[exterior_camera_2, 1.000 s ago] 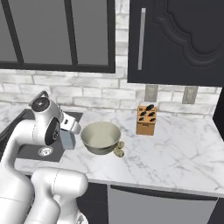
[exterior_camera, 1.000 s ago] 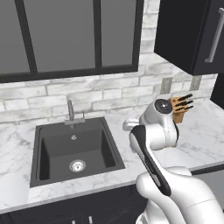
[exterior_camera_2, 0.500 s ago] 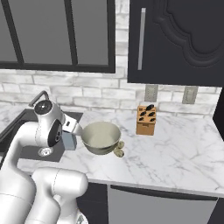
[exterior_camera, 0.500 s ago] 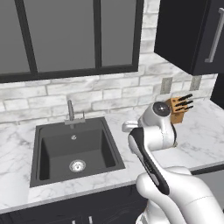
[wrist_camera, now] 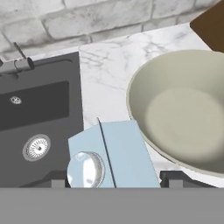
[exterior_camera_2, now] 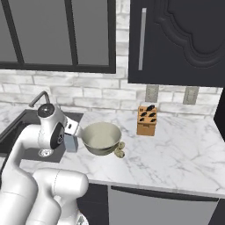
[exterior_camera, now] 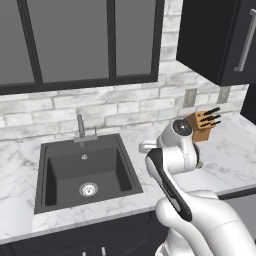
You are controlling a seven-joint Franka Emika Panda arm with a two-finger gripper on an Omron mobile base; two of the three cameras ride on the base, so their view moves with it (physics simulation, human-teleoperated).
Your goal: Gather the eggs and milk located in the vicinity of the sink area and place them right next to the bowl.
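The milk [wrist_camera: 114,155], a pale blue carton with a round cap, stands between my gripper's fingertips [wrist_camera: 175,177]; my gripper [wrist_camera: 116,179] is shut on it. In the right base view the milk [exterior_camera_2: 70,142] hangs under my gripper [exterior_camera_2: 70,135], just left of the bowl [exterior_camera_2: 102,137] and beside the sink's right edge. The bowl [wrist_camera: 183,109] is wide and beige with a cream inside. Two brownish eggs [exterior_camera_2: 119,149] lie on the counter against the bowl's front right. The dark sink [exterior_camera: 85,170] with its round drain [wrist_camera: 36,146] lies to the left.
A slim grey faucet [exterior_camera: 80,127] rises behind the sink. A wooden knife block [exterior_camera_2: 147,120] stands at the back wall right of the bowl. Dark cabinets [exterior_camera_2: 176,39] hang above it. Marble counter [exterior_camera_2: 176,154] stretches to the right.
My arm has shifted a little to the right and down, carrying the milk closer to the bowl. The grip has stayed the same.
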